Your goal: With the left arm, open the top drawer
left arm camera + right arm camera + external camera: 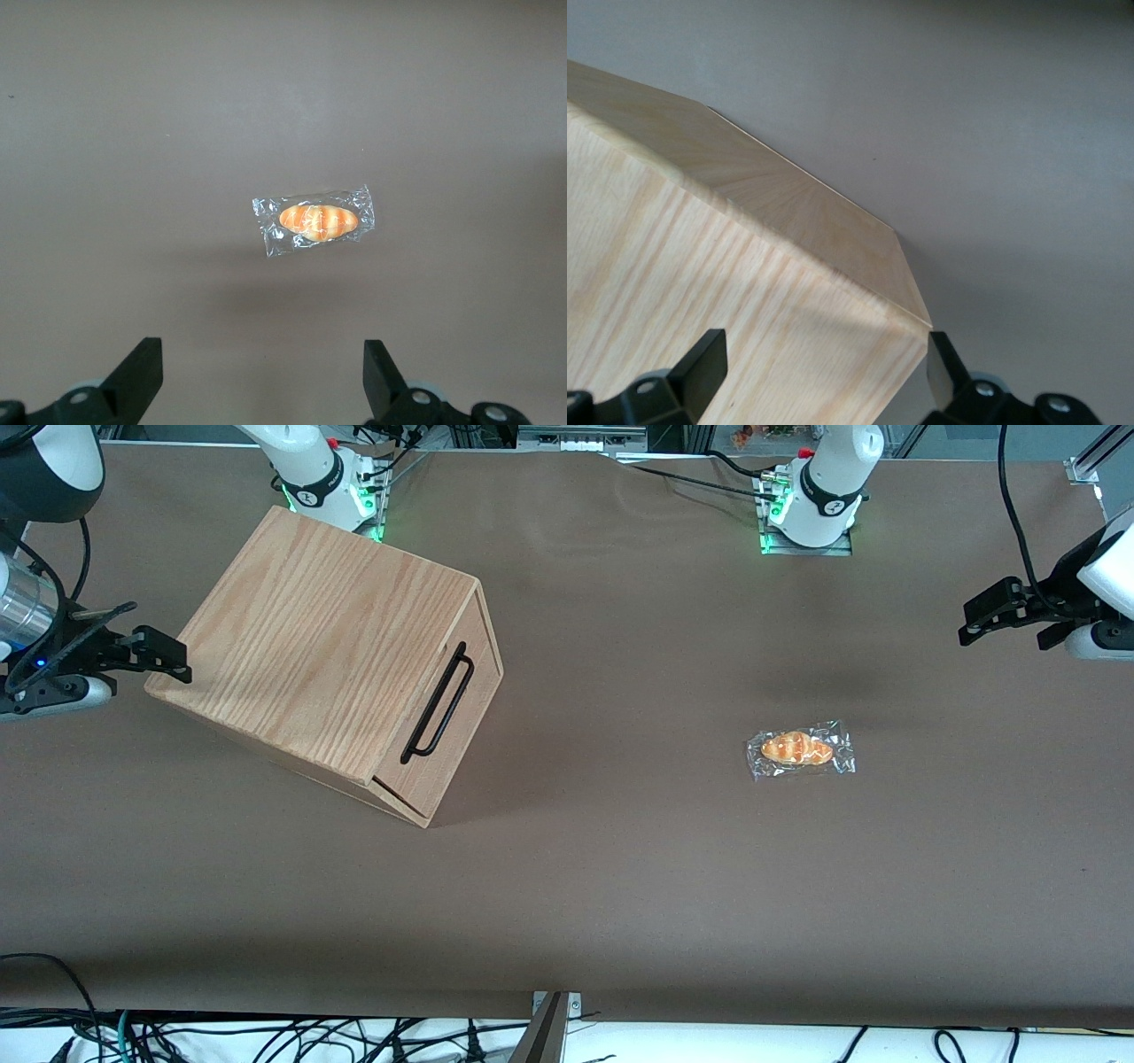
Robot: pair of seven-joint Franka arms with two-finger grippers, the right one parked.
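Observation:
The top drawer is a light-wood front panel with a long black bar handle, set in a grainy oak box toward the parked arm's end of the table. The panel sits about flush with the box. The left arm's black gripper hangs above the table at the working arm's end, far from the drawer. In the left wrist view the gripper is open and empty, with its fingers wide apart over the brown table. The drawer is out of that view.
A bread roll in clear wrap lies on the brown table cover between the box and the gripper, and shows in the left wrist view. The two arm bases stand farthest from the front camera. Cables hang at the near edge.

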